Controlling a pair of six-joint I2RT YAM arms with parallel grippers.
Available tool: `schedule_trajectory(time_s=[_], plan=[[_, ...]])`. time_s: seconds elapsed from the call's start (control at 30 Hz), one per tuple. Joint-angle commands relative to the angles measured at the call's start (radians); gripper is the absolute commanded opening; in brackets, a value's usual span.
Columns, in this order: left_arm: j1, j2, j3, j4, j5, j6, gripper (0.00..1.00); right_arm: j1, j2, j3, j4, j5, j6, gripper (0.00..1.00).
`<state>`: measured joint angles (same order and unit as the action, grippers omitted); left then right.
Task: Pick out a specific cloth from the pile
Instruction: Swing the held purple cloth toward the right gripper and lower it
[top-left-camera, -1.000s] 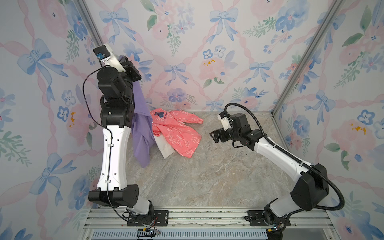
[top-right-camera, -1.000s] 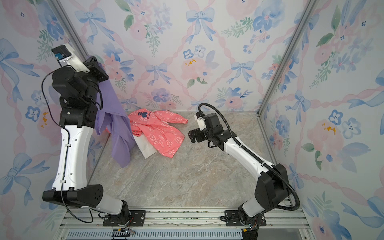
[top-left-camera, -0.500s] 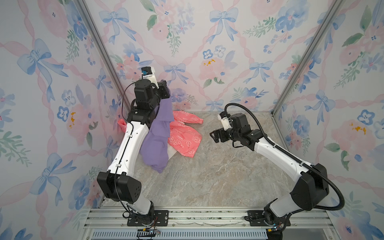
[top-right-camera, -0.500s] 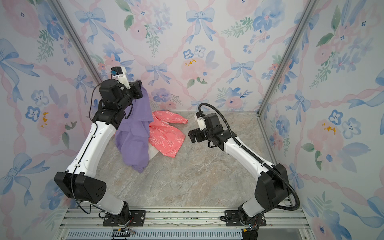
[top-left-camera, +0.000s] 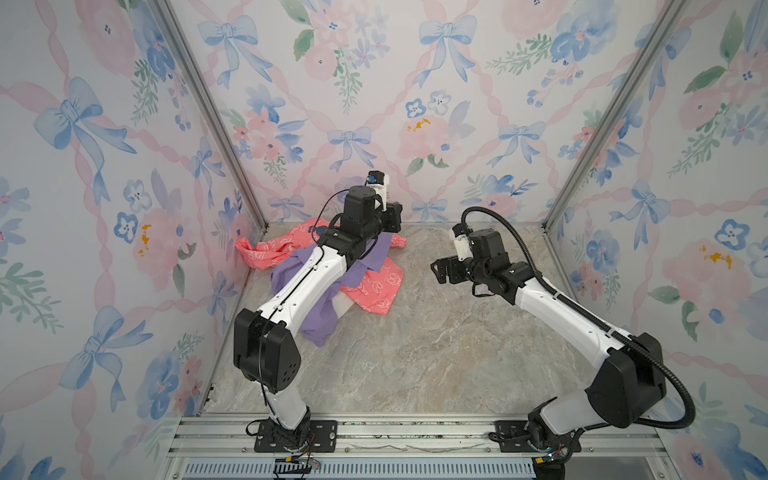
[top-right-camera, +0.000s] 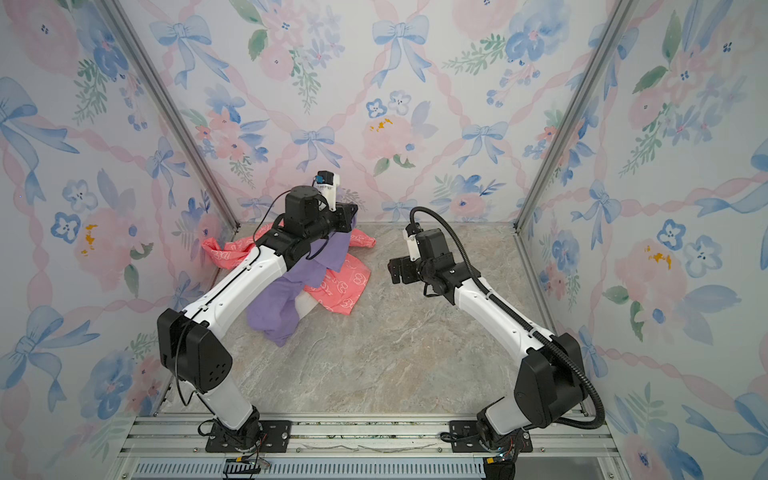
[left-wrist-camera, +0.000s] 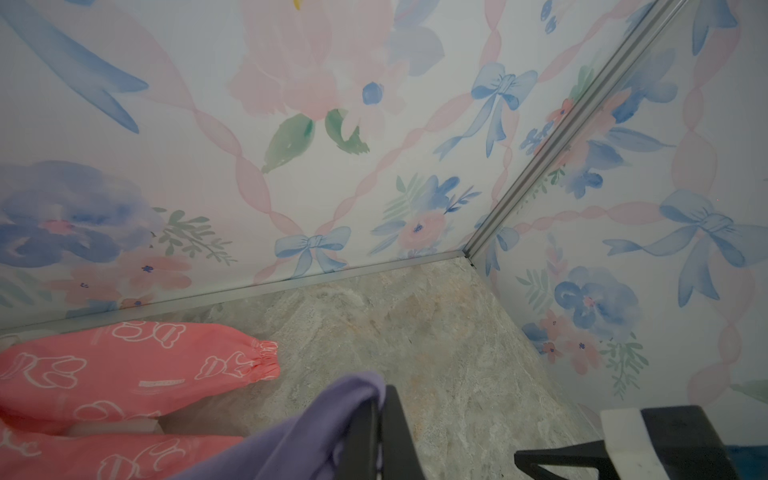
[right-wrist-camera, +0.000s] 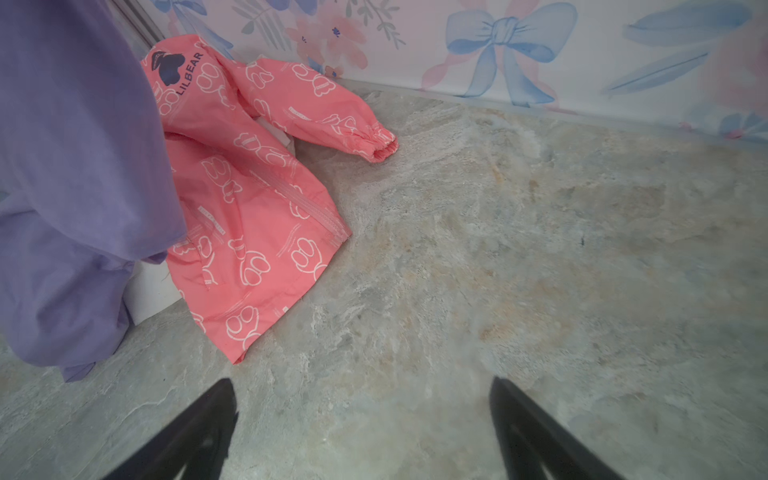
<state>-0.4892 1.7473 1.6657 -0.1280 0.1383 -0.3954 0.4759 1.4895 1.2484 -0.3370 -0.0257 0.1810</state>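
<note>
Okay, left end effector (left-wrist-camera: 380, 434): pressed together on a fold of the cloth (top-right-camera: 274, 307), pinching it near one edge. It sits over the far part of the jacket (right-wrist-camera: 249, 199).
Cloth: plain purple, no print. From that pinch it runs down across the middle of the jacket and passes under the left arm (top-left-camera: 307, 282). Its loose end is bunched on the bench (top-left-camera: 415, 353) just on the near side of the jacket.
Jacket: coral pink with white loop print and a navy bear logo reading LILBEAR up by the collar. It's lying mostly flat on the bench. One sleeve (right-wrist-camera: 332, 120) with an elastic cuff sticks out past the far right of the body, and another bit pokes out on the left.
White cloth (top-left-camera: 343, 303): only a small patch shows, tucked under the jacket's near edge and touching the purple one.
Pile (top-left-camera: 374, 291): basically the jacket and white cloth down on the bench, with the purple one draped over them.
Right end effector (right-wrist-camera: 361, 382): jaws spread wide with nothing between them. It hovers over bare bench well to the right of the jacket, pointed toward it.
Bench: marbled grey stone look.
</note>
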Motion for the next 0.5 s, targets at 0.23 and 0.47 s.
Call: schedule_trajectory(time_s=[0.23, 0.47], plan=[[-0.160, 0.196, 0.042, 0.011, 0.125, -0.083, 0.00, -0.100, -0.136, -0.111, 0.000, 0.193, 0.163, 0.97], [-0.245, 0.299, 0.107, -0.059, 0.146, -0.066, 0.14, -0.215, -0.214, -0.193, -0.025, 0.239, 0.292, 0.97]])
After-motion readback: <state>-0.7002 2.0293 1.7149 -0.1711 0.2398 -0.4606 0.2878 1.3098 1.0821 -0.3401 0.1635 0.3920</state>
